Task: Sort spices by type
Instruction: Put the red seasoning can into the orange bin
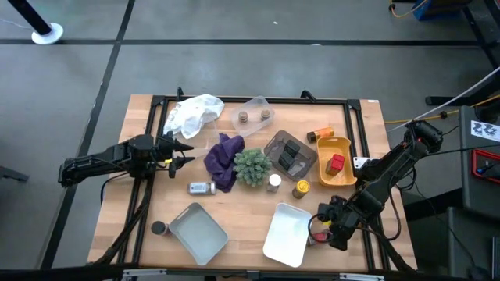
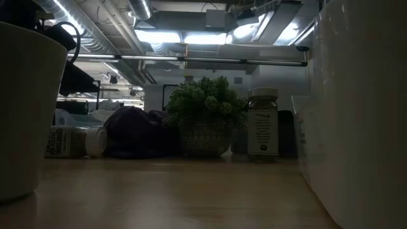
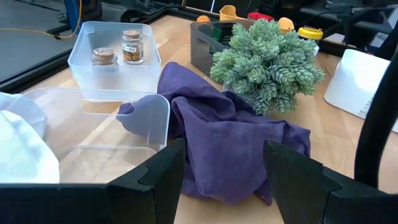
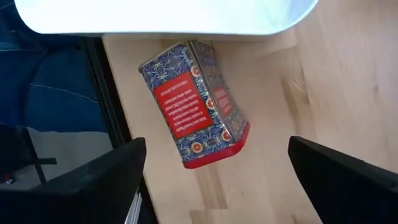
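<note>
Lying flat beside the white tray (image 4: 155,15), the red-labelled tin (image 4: 194,102) is framed between the right gripper's (image 4: 214,180) wide-open fingers, untouched; nothing is held.

2 jars (image 1: 255,117) sit in a tub (image 1: 258,104) behind the cloth (image 1: 224,158) and plant (image 1: 252,166)

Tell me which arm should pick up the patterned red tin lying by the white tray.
Right. The right gripper hangs open directly over the tin, beside the white tray. The left gripper is across the table, near the purple cloth.
</note>
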